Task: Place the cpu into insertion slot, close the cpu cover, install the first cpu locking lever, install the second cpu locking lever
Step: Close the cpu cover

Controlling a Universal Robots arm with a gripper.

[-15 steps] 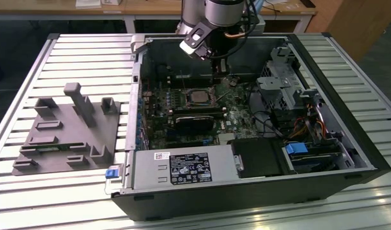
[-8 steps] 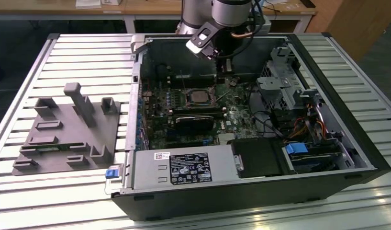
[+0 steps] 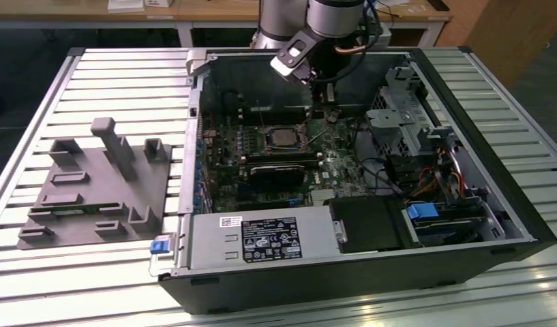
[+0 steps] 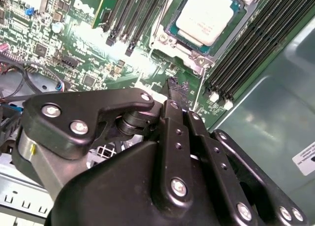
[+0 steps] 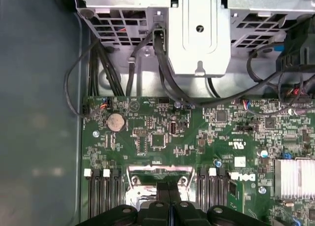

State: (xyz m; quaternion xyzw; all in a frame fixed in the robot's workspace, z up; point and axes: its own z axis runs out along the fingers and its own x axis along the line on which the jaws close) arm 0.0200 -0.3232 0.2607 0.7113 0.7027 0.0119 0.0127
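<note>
**Cpu sitting in its slot, tool closed just beside it**

Cpu [image 4: 207, 14] is lying flat in the insertion slot [image 3: 264, 138] on the green motherboard [image 4: 78, 48], its silver-grey top facing up, with the cpu cover [image 4: 183, 48] framing it. In the second wrist view the tool [image 4: 175, 85] is pointing at the board just beside one corner of the socket, near the ends of the black memory slots [image 4: 256, 48]. Its two black fingers are pressing together and gripping nothing (whether the tips are touching the board, I cannot tell). In the exterior view the arm is reaching into the open computer case [image 3: 351, 279], which is lying on the slatted tabletop [image 3: 123, 68] near a grey fixture [image 3: 96, 184].
</note>
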